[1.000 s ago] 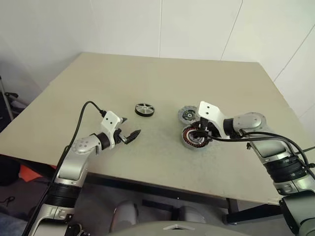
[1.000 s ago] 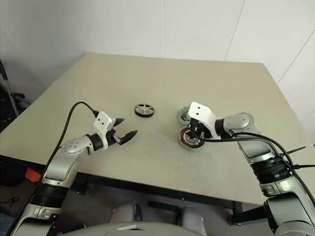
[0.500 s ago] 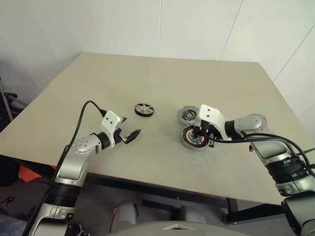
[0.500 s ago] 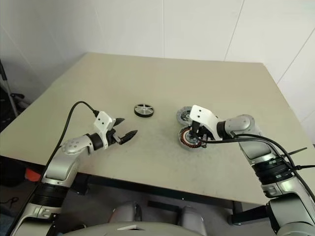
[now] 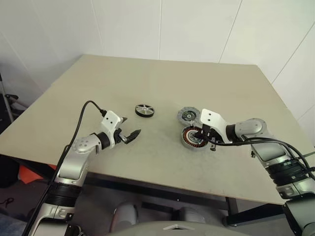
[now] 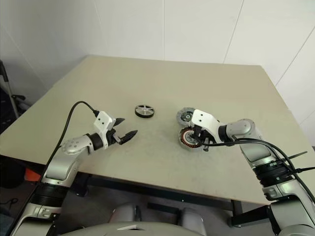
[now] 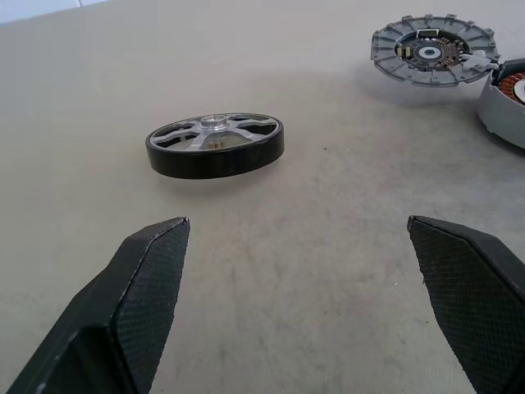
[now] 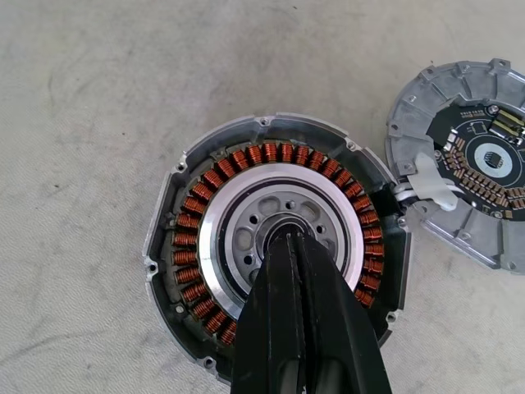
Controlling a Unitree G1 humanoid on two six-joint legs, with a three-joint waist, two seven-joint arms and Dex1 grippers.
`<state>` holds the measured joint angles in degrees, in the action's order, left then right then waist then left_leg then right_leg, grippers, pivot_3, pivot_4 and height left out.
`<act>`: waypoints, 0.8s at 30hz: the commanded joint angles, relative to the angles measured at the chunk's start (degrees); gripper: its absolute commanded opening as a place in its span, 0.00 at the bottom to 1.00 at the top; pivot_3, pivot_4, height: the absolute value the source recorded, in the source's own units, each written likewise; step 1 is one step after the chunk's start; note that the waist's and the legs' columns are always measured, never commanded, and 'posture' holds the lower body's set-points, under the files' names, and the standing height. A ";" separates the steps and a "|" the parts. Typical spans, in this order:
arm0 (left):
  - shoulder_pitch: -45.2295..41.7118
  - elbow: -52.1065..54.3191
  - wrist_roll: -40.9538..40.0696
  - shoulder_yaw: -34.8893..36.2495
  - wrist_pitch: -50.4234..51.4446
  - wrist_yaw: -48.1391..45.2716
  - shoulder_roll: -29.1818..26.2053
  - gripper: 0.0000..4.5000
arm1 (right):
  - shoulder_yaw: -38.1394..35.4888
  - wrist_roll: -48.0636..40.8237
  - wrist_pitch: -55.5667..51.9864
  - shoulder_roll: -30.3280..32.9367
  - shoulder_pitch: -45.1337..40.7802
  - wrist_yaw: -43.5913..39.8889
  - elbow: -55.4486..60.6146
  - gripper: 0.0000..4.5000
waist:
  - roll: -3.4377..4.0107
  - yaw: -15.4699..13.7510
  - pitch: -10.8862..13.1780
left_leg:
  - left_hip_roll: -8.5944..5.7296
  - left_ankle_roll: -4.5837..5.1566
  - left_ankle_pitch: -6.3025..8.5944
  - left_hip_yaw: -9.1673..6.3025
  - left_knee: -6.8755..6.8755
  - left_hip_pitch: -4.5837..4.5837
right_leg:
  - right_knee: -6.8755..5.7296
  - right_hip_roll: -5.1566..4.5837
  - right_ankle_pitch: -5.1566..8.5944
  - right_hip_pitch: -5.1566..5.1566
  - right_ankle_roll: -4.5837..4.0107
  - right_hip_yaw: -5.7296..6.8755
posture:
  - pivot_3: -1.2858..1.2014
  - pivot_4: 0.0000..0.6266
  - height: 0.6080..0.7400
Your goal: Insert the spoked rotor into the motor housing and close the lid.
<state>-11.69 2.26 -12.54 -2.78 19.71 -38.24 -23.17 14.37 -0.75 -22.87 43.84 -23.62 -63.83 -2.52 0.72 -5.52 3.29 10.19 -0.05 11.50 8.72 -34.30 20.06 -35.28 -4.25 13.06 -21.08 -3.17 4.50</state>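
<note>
spoked rotor point(image 5: 144, 109) unobstructed, motor housing point(image 5: 194, 138) blocked by right gripper point(image 8: 289, 238)

Spoked rotor point(image 5: 144, 109) apart from motor housing point(image 5: 189, 142), lid point(image 5: 187, 115)

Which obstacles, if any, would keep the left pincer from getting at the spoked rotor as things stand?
Probably none: the left pincer is open and aimed at the spoked rotor, with bare table between them; the lid and motor housing sit off to the side.

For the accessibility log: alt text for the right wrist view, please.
The right gripper, shut, points into the centre of the round silver-grey motor housing with its ring of copper windings. Beside it on the beige table lies the ribbed grey lid.
</note>
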 commanded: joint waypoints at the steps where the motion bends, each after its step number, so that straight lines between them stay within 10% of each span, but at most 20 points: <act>1: -1.31 0.44 -0.08 0.49 -1.41 0.01 -0.12 1.00 | -1.96 -1.73 -0.47 1.05 -1.44 -0.93 3.77 0.01 | 0.00 -0.01 0.00 | 0.01 0.00 0.00 0.00 0.02 0.03 | 0.00 0.00 0.00 -0.03 -0.01 0.00 | 0.52 0.00 1.00; 24: -0.97 0.93 -0.02 0.12 -1.05 0.03 0.02 1.00 | -0.18 0.25 1.69 -1.13 -1.71 1.68 -4.64 0.01 | 0.00 0.07 0.00 | -0.02 0.02 0.01 0.01 0.11 -0.07 | 0.10 0.00 0.02 0.05 0.01 0.00 | 0.52 0.00 1.00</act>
<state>-11.69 2.16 -12.51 -2.86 19.71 -38.25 -23.08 14.20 -1.28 -21.14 42.33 -25.46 -62.44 -7.19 0.72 -5.45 3.29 10.18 -0.03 11.51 8.73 -34.19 19.99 -35.17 -4.25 13.07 -21.01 -3.16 4.50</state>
